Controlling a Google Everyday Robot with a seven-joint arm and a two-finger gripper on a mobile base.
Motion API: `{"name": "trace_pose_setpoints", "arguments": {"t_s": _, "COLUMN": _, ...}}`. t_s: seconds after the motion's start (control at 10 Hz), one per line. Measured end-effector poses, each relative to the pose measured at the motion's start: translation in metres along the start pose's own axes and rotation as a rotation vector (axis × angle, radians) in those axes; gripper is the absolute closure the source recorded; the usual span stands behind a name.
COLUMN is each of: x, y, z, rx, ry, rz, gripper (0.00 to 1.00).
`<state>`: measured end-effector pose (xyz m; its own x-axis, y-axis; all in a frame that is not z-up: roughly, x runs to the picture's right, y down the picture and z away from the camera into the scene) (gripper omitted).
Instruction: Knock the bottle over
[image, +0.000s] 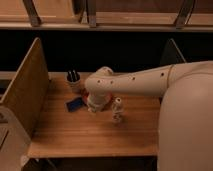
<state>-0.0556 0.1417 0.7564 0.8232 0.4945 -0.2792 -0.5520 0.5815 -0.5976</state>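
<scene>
The small clear bottle (117, 110) with a white cap stands upright on the wooden table (75, 132), right of centre. My gripper (94, 106) is at the end of the white arm, low over the table just left of the bottle, in front of the orange bowl (106, 98). The arm covers most of the bowl. A narrow gap shows between gripper and bottle.
A white cup with dark utensils (74, 81) stands at the back left. A blue flat object (74, 105) lies left of the gripper. Wooden side panels (25, 92) wall the table on the left and right. A dark shelf runs behind.
</scene>
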Motion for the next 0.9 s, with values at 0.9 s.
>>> {"name": "trace_pose_setpoints", "arguments": {"t_s": 0.9, "x": 0.090, "y": -0.069, "z": -0.038, "rx": 0.107, "ry": 0.185, "rz": 0.281, "gripper": 1.00}}
